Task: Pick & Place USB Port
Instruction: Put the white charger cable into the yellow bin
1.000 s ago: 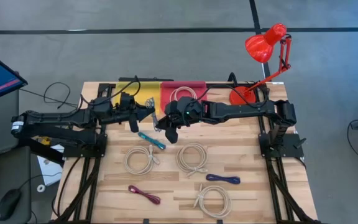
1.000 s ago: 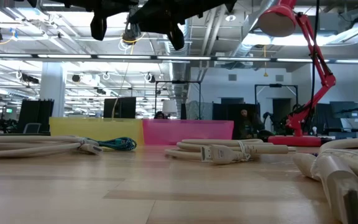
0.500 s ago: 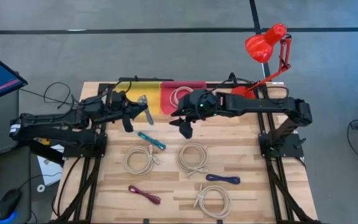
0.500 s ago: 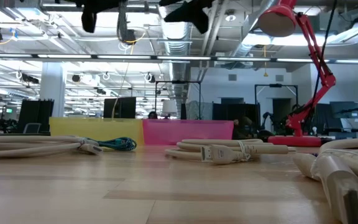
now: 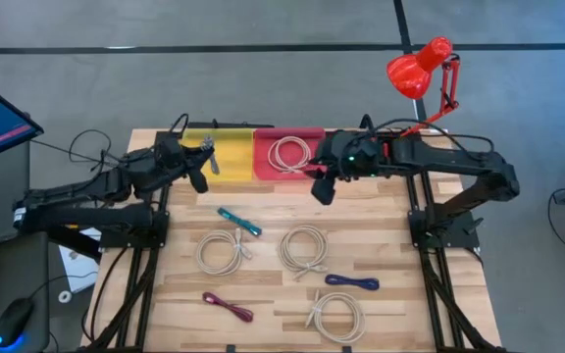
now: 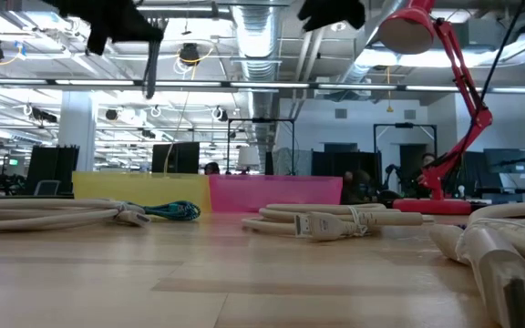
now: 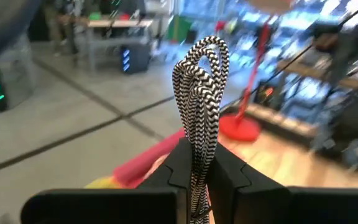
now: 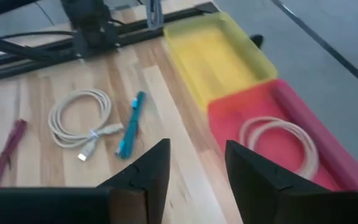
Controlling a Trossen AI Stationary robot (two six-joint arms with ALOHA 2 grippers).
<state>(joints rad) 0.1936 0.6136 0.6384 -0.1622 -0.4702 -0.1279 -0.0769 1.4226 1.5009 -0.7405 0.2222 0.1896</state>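
Note:
A black-and-white braided cable (image 7: 199,87), bundled into loops, sits in my left gripper (image 7: 197,158). The left gripper (image 5: 204,167) is shut on it above the left end of the yellow bin (image 5: 229,152). In the low view the cable (image 6: 150,68) hangs under that gripper (image 6: 117,18), high over the table. My right gripper (image 8: 197,165) is open and holds nothing. It hovers (image 5: 322,186) near the right end of the pink bin (image 5: 287,137), which has a white cable coil (image 5: 287,154) lying inside. My left gripper pinches the braided cable bundle (image 7: 197,146) between its two fingers, several strands together. The looped end (image 7: 205,53) sticks out past the fingertips. The cable (image 6: 150,82) is lifted clear and hangs below the gripper.
On the table lie a teal cable (image 5: 238,221), three white coils (image 5: 224,250) (image 5: 304,247) (image 5: 333,314), a purple cable (image 5: 351,282) and a maroon cable (image 5: 227,307). A red desk lamp (image 5: 420,74) stands at the far right corner. Bare wood lies between the bins and the cables.
The two grippers, close together a second ago, have drawn apart. The left gripper has carried the braided cable toward the table's left and far edge, over the yellow bin. The right gripper has moved toward the table's right, staying high.

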